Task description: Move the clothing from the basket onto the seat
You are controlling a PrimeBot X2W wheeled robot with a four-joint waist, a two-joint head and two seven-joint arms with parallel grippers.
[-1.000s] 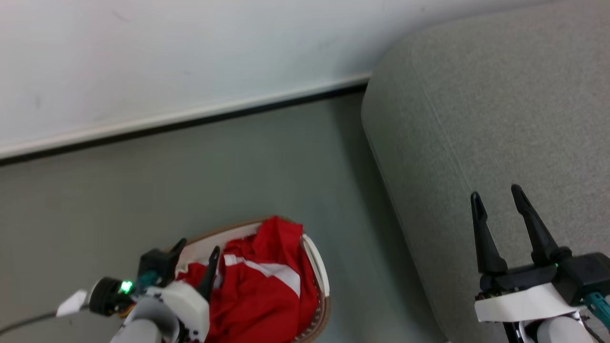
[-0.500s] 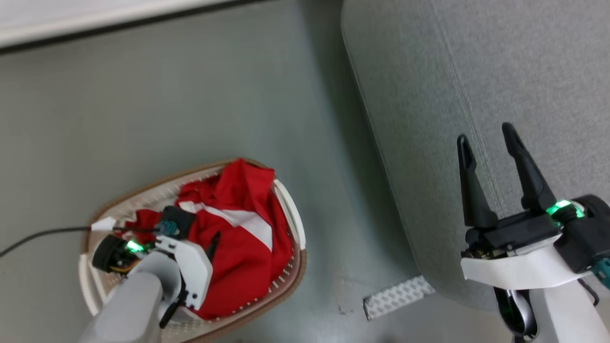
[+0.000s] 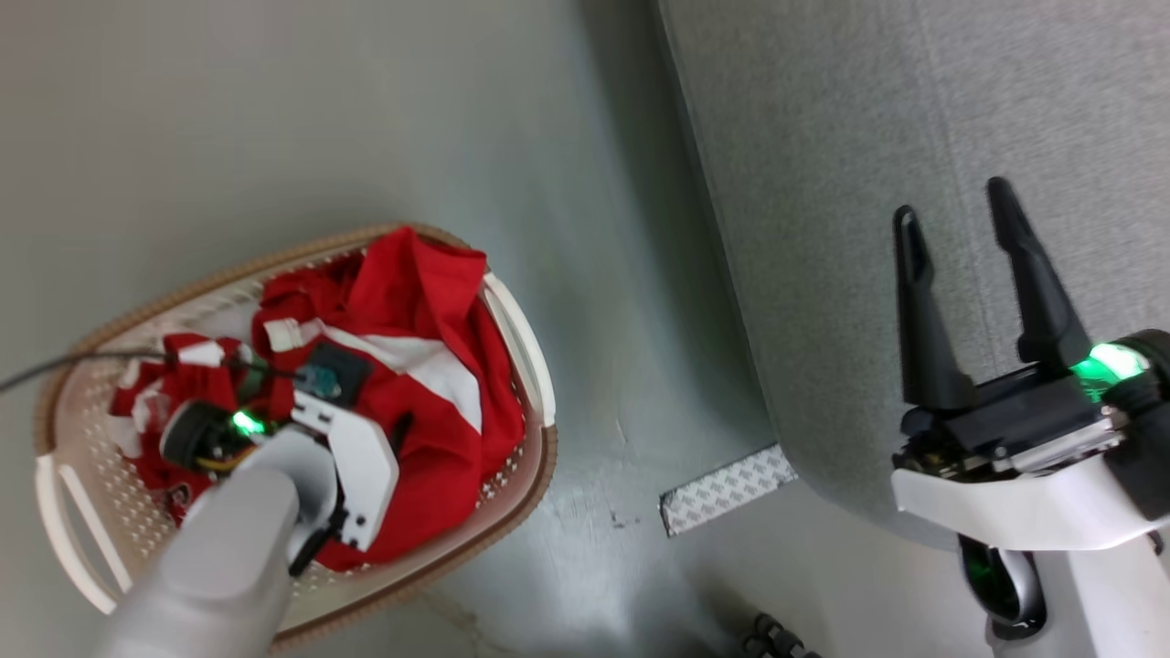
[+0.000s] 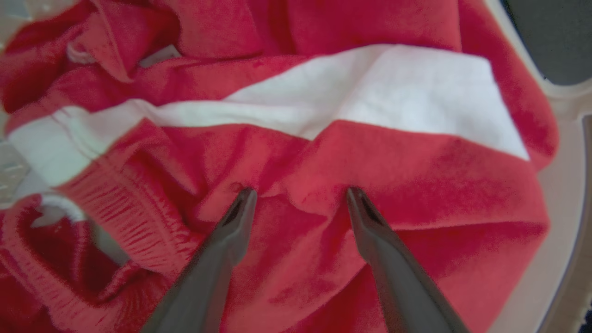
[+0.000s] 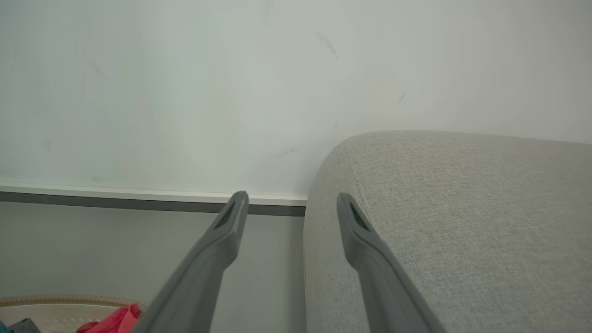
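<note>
The clothing (image 3: 430,302), bright red with a broad white stripe, lies heaped in the basket (image 3: 512,493) on the floor at the lower left. My left gripper (image 4: 300,194) points down into that heap. It is open, both fingertips (image 4: 245,199) still above a red fold just below the white stripe (image 4: 393,88), with nothing pinched. The seat (image 3: 868,137) fills the upper right. My right gripper (image 3: 952,203) hovers open and empty over its near edge. The right wrist view shows that gripper (image 5: 291,198) level with the seat's rounded corner (image 5: 462,208), with the basket rim (image 5: 46,300) and a scrap of red clothing (image 5: 115,319) low at the left.
Grey floor (image 3: 594,228) separates the basket from the seat. A white patterned strip (image 3: 722,489) lies on the floor by the seat's near corner. A black cable (image 3: 55,370) runs across the basket's left side. A white wall with a dark baseboard (image 5: 115,201) stands behind.
The head camera has tilted down, so the wall has left the picture. My left gripper has sunk toward the red heap. Both grippers have stayed open.
</note>
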